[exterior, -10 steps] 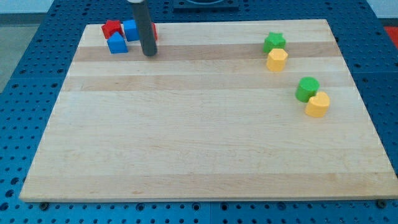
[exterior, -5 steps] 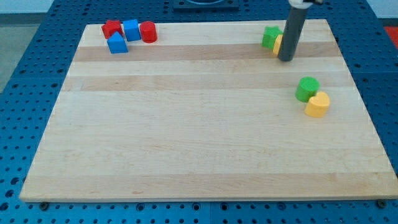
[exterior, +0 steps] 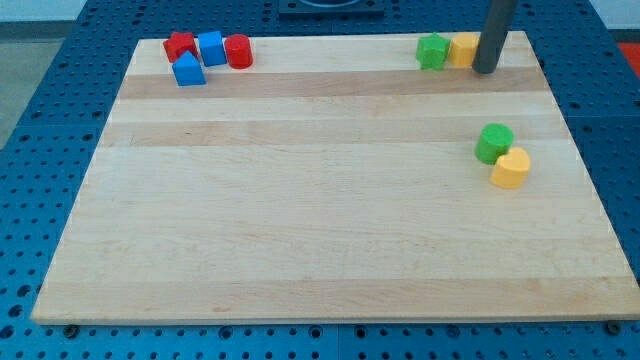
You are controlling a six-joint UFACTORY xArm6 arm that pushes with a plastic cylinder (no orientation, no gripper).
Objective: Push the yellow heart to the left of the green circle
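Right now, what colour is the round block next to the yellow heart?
Green. The green circle touches the yellow heart, seen in the camera view.

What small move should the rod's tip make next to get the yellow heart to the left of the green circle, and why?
Probably bring my tip down to the view's right of the yellow heart. The heart touches the green circle at its lower right, and my tip is up by the yellow block and green block.

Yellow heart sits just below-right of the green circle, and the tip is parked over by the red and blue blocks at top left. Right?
Half right. The camera view shows the yellow heart just below-right of the green circle, touching it. But my tip is not at the top left: it stands at the view's top right, beside the yellow block that sits next to the green star-like block.
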